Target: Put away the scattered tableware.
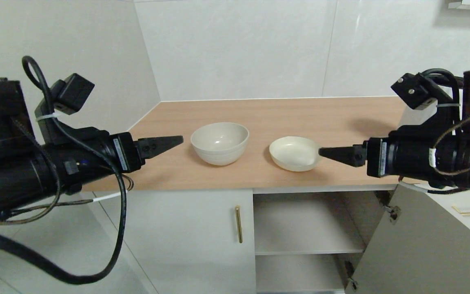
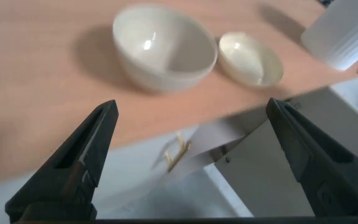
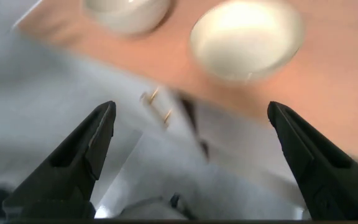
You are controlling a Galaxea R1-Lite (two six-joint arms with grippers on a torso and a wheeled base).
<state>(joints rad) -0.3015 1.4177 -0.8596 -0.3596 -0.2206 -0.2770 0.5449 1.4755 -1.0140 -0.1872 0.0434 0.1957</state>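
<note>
A deep cream bowl [image 1: 220,143] and a smaller, shallow cream dish [image 1: 295,153] sit side by side on the wooden counter [image 1: 284,114]. My left gripper [image 1: 176,141] hovers just left of the bowl at the counter's front edge. It is open with nothing in it, and in the left wrist view [image 2: 191,124] both the bowl [image 2: 165,46] and the dish [image 2: 250,58] lie beyond it. My right gripper [image 1: 322,152], also open and holding nothing, has its tip at the dish's right rim. Past that gripper [image 3: 191,118] in the right wrist view lie the dish [image 3: 247,37] and the bowl [image 3: 126,12].
Below the counter, the cabinet's left door is closed with a brass handle [image 1: 238,223]. Its right door [image 1: 422,245] swings open, baring white shelves [image 1: 308,249]. A white ribbed object [image 2: 344,31] stands at the counter's right end. Tiled walls close the back and left.
</note>
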